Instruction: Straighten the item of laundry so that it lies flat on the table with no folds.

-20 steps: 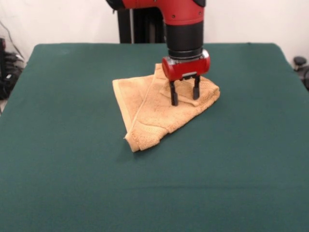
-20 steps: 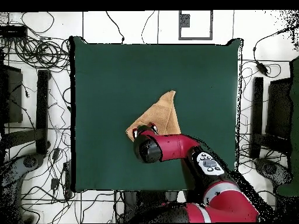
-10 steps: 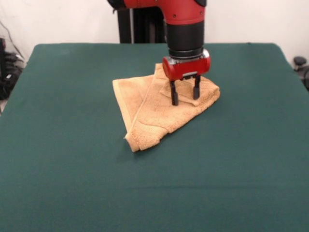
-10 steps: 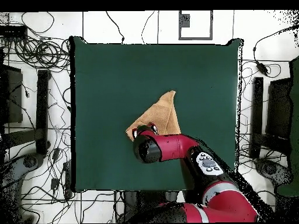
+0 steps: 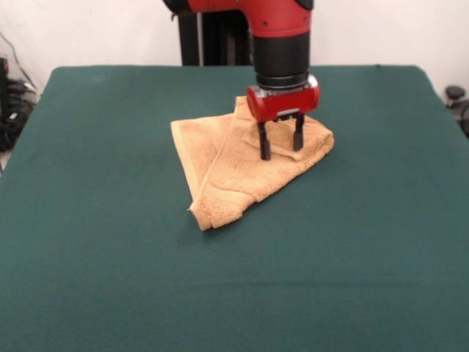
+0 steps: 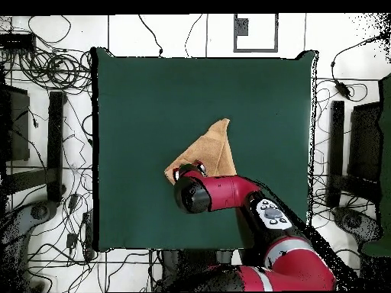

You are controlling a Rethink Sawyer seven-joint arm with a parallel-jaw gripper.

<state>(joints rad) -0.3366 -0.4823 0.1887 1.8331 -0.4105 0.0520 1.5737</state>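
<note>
Soft, light tan-orange terry towel (image 5: pixel 245 165), folded over; best pinched at far right flap under spread-open red-black gripper (image 5: pixel 280 151).

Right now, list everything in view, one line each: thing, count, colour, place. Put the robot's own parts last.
towel: one, tan-orange, folded over itself near the middle of the table, toward the robot's side
table: one, dark green cloth cover, fills most of the front view and the middle of the overhead view
cables: many, black, on the pale floor round the table in the overhead view
arm: one, red and black, reaching down over the towel
tool: one, black fingers under a red body, open, tips at the towel's upper fold
</note>
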